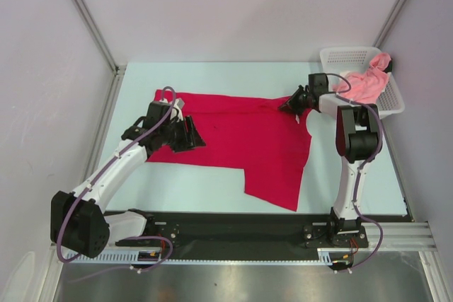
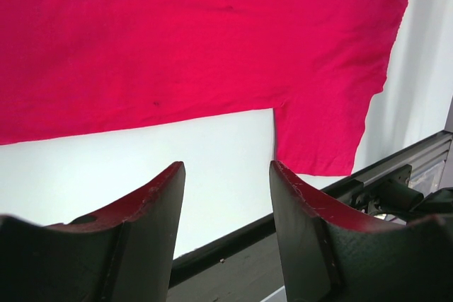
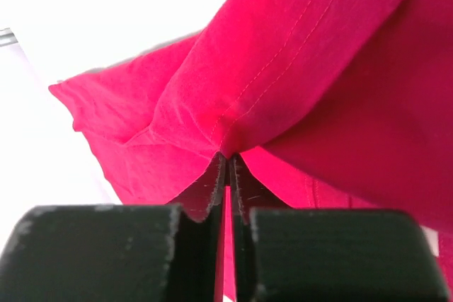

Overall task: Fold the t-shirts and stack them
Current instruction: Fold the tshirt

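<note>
Pinches the upper-right edge of the plain crimson red cloth t-shirt (image 1: 241,139) in clenched right fingers (image 3: 205,192). Holds left fingers (image 2: 152,203) parted, empty, over its left end. Lies mid-frame on the pale worktop (image 1: 205,192), long axis left-right.

There were two t-shirts: one red t-shirt (image 1: 241,143) spread across the middle, and one pink t-shirt (image 1: 364,84) at the far right. One white basket (image 1: 393,107) stood at the far right. There were two grippers, the left gripper (image 1: 194,134) and the right gripper (image 1: 289,106), and one table (image 1: 198,182).
</note>
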